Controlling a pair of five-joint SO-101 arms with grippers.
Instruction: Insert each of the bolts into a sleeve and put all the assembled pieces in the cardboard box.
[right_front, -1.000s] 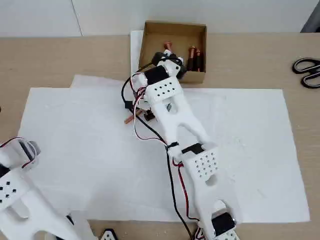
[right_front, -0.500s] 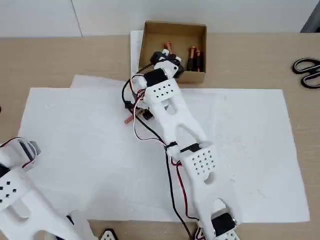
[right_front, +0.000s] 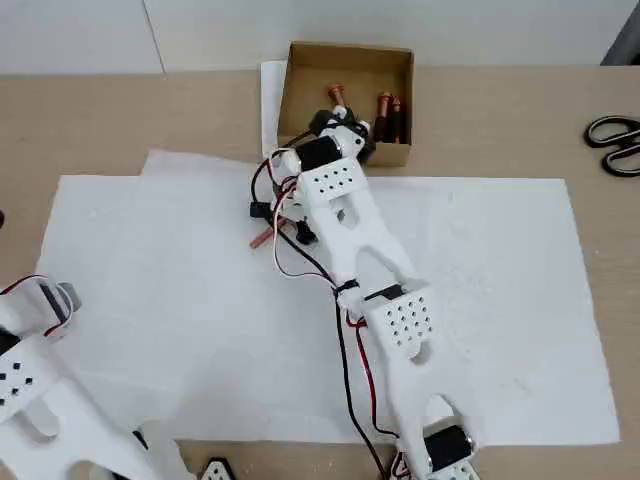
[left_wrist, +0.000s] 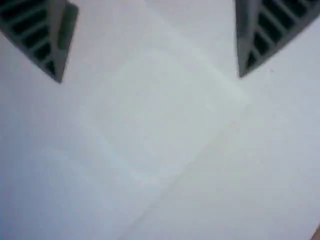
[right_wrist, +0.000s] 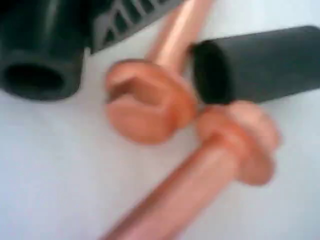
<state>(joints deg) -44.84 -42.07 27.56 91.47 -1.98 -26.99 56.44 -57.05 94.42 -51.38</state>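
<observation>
Two copper bolts on white paper (right_front: 150, 260) just before the cardboard box (right_front: 290, 95), heads almost touching, shafts diverging, one bolt (right_wrist: 145, 102) beside a black sleeve (right_wrist: 260, 62) lying on its side, other bolt (right_wrist: 200, 185) angled away, left gripper (left_wrist: 150, 74) spread open above paper, right gripper (right_wrist: 130, 20) holding a black sleeve, right arm (right_front: 350, 225) at box in about the same place as in the earlier frame.

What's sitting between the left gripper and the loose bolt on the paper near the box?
Just bare white paper. In the high view, the stretch from the left gripper across to the bolt has nothing lying on it.

Cardboard box (right_front: 305, 85) open, assembled pcs (right_front: 388, 115) inside. 2 copper bolts (right_wrist: 150, 107), 1 black sleeve (right_wrist: 260, 62) loose on paper (right_front: 150, 260), other sleeve held in right gripper.
</observation>
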